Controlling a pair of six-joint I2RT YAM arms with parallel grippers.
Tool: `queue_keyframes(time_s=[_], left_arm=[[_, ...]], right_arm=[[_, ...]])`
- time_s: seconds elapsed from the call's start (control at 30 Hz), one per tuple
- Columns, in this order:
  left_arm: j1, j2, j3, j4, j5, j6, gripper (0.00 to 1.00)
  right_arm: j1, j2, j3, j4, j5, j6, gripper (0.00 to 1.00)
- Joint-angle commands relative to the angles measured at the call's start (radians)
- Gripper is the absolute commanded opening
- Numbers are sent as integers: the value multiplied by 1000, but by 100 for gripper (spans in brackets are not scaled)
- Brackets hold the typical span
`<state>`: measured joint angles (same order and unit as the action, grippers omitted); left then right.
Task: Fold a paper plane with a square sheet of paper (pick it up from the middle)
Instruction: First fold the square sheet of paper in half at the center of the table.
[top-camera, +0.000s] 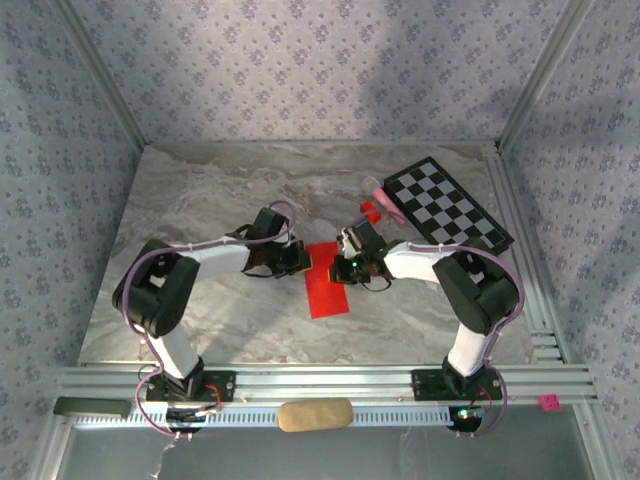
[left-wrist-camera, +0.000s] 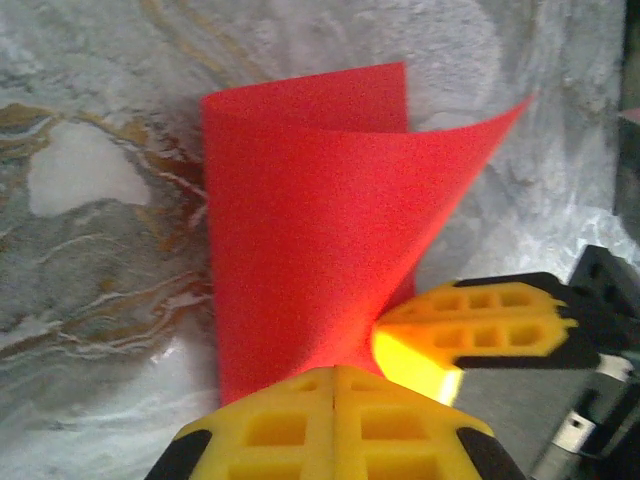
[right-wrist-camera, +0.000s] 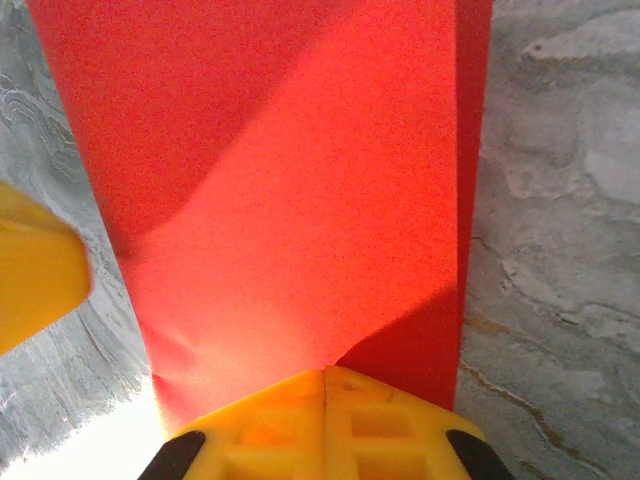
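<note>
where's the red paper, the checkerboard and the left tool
red paper (top-camera: 327, 290), top view, bare lower half of the sheet
checkerboard (top-camera: 448, 205), top view, middle of the board
left tool (left-wrist-camera: 335, 385), left wrist view, seam between its shut fingertips

Floral wallpaper walls (top-camera: 300, 70) around marble tabletop (top-camera: 200, 200)

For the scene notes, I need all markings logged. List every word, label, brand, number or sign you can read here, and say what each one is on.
No text can be read in these pictures.
square sheet of paper: plain red, no print.
checkerboard: black and white squares only, with no letters or numbers to make out.
small pink tag at the near right: too small to read, if it carries any writing at all.
</note>
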<state>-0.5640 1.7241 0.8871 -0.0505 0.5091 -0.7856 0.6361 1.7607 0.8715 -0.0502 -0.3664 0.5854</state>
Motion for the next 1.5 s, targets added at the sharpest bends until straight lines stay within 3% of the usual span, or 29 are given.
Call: queue_keyframes(time_s=[0.0, 0.43, 0.83, 1.03, 1.47], left_arm=[[4, 27, 9, 29, 39, 19, 0], [22, 124, -53, 13, -30, 103, 0], [32, 9, 51, -79, 1, 101, 0], [57, 91, 68, 1, 56, 77, 0], [88, 195, 98, -68, 0, 81, 0]], right_arm=[[-6, 48, -28, -138, 47, -21, 0], [0, 44, -41, -139, 56, -12, 0], [-1, 39, -40, -146, 65, -16, 0], [0, 42, -43, -142, 65, -15, 0], [5, 47, -47, -134, 63, -12, 0]])
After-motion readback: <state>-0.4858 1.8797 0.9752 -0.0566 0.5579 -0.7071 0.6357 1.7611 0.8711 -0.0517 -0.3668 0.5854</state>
